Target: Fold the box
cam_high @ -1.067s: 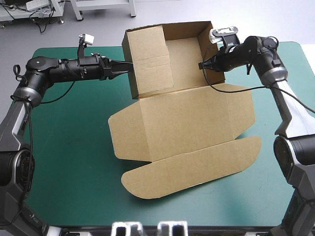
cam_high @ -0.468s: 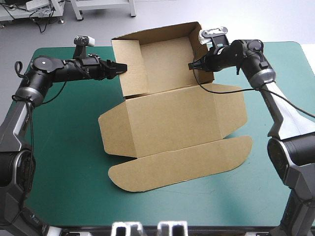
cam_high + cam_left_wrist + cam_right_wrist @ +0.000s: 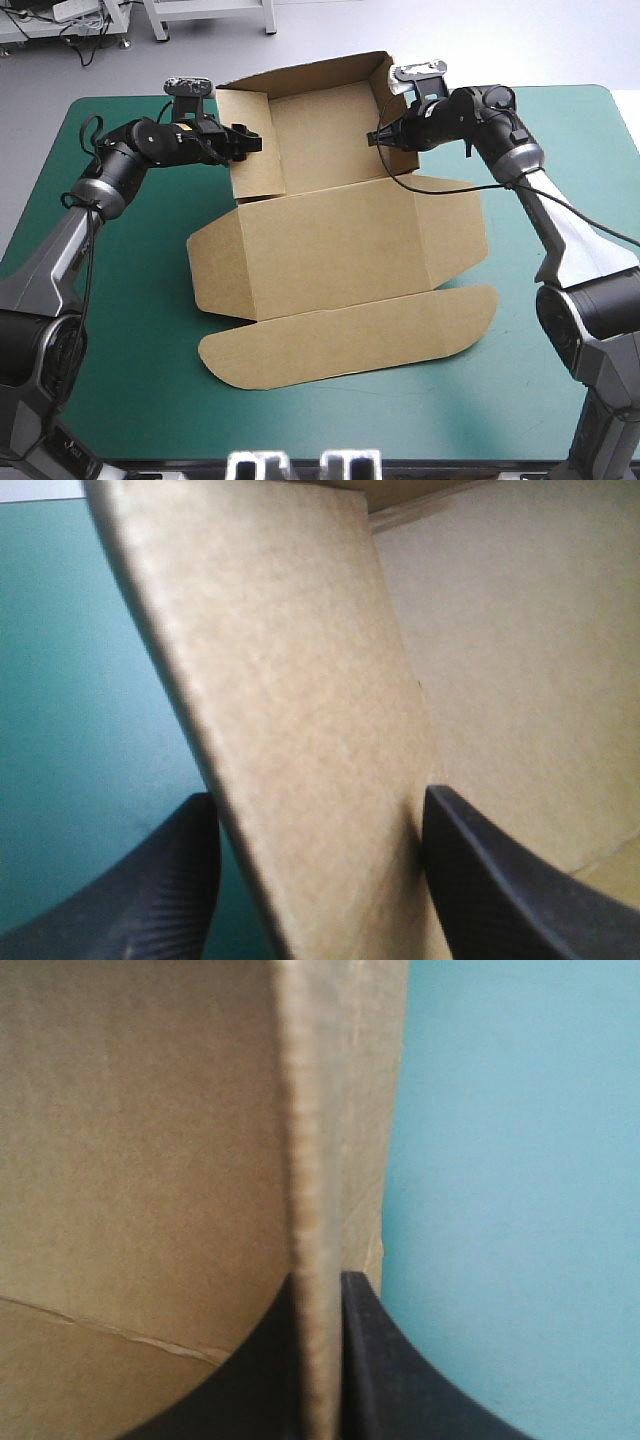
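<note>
The brown box [image 3: 340, 250] lies at the table's middle, its far part raised into walls and its lid flap [image 3: 350, 340] flat toward the near edge. My left gripper [image 3: 254, 142] is at the left wall [image 3: 250, 170]. In the left wrist view this gripper [image 3: 318, 800] is open, with its fingers [image 3: 160, 890] standing apart on either side of the tilted wall [image 3: 300, 680]. My right gripper [image 3: 374, 138] grips the right wall [image 3: 392, 105]. Seen in the right wrist view, that gripper [image 3: 320, 1280] is shut on the wall's edge [image 3: 310, 1160].
The teal-green cover [image 3: 130, 330] shows bare to the left, right and near side of the box. The table's far edge runs just behind the box's back wall [image 3: 320, 125].
Both grippers and the box have shifted to the left across the table. The left arm has bent and its wrist has turned at the left wall.
</note>
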